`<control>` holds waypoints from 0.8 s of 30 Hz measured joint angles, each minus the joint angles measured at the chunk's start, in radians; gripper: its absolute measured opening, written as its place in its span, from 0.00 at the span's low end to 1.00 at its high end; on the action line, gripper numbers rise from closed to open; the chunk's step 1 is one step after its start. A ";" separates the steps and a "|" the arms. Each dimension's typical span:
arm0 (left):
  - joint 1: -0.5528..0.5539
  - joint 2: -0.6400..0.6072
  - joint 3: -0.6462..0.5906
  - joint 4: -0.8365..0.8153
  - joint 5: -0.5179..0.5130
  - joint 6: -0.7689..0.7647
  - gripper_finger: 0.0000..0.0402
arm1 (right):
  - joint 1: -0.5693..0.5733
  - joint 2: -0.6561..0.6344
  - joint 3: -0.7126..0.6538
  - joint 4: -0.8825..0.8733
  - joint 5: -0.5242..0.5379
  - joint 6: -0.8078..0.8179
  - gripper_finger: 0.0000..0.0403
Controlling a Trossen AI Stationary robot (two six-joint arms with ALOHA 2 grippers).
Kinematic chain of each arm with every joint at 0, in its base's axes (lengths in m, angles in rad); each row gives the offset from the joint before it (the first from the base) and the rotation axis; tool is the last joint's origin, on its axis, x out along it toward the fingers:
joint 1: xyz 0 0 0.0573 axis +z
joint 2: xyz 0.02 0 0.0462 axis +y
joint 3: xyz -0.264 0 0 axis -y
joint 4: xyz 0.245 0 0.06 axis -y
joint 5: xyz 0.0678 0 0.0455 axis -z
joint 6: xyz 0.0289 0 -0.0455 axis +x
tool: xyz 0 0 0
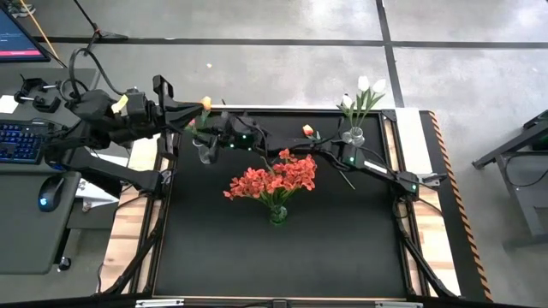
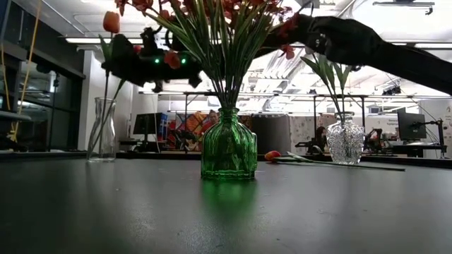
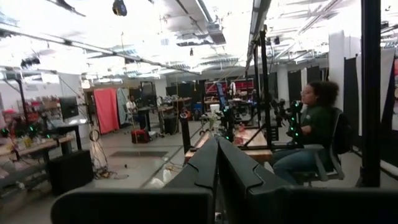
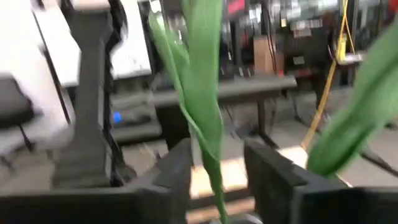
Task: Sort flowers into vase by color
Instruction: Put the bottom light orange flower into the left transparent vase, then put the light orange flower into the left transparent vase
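Near half of bench open, wide clearance for either arm. Centre blocked by green vase with spreading red-orange blossoms. Far edge crowded: clear vase left, cut-glass vase with white tulips right, loose orange tulip lying between them.

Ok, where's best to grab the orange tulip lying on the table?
On the tulip, grip the bare stem about midway, coming from straight above and closing across it. It lies flat on the table, with bloom and leaves bunched at one end.
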 joint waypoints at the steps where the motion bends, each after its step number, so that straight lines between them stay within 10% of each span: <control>1: 0.000 -0.004 0.000 0.003 0.000 0.011 0.00 | -0.001 -0.014 0.000 -0.048 0.002 -0.020 0.41; 9: 0.000 -0.058 0.002 0.031 -0.013 0.021 0.00 | -0.004 -0.170 0.002 -0.399 -0.004 -0.193 0.66; 24: 0.000 -0.101 0.002 0.030 -0.055 0.022 0.00 | -0.075 -0.455 0.001 -1.043 -0.061 -0.436 0.67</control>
